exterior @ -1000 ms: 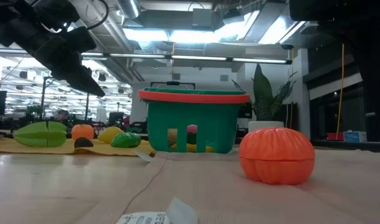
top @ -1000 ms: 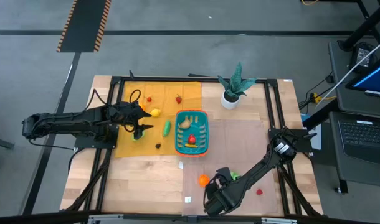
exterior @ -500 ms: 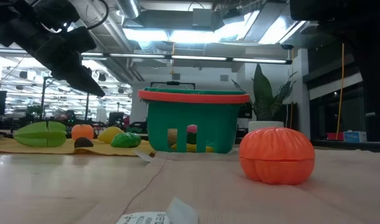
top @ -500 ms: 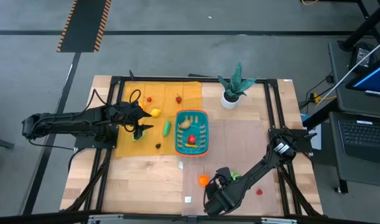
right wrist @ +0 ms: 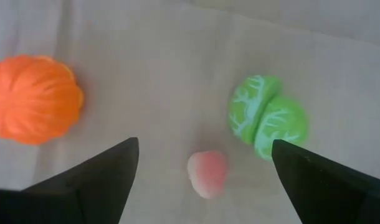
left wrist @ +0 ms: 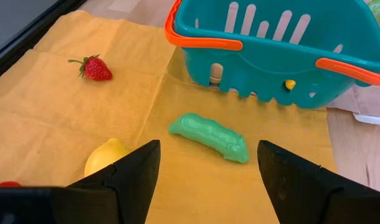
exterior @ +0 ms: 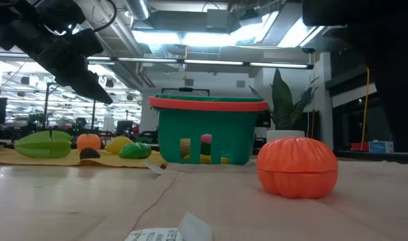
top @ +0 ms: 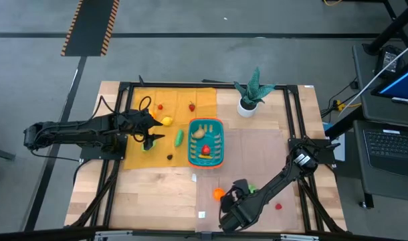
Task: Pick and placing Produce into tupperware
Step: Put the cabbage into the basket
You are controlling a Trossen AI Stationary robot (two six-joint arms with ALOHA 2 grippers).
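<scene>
basket: my landmark. Teal slotted plastic, rounded corners, orange rim; a few produce pieces already inside.
yellow cloth: soft and creased, left of the basket, under the loose produce there.
left gripper: I have it hovering over the cloth left of the basket, jaws apart, nothing between them.
right gripper: near the table's front edge, well in front of the basket, jaws wide and empty.
orange pumpkin: ribbed, round, hard plastic, in front of the basket.
green pea pod: bumpy, long, just left of the basket.
cabbage: veined, split in halves, beside the pumpkin.
lemon: smooth, left of the pod.
pink piece: small, glossy.
strawberry: small, red.
risk: I judge the rounded pieces may roll from a closing grip; the cloth may bunch.
</scene>
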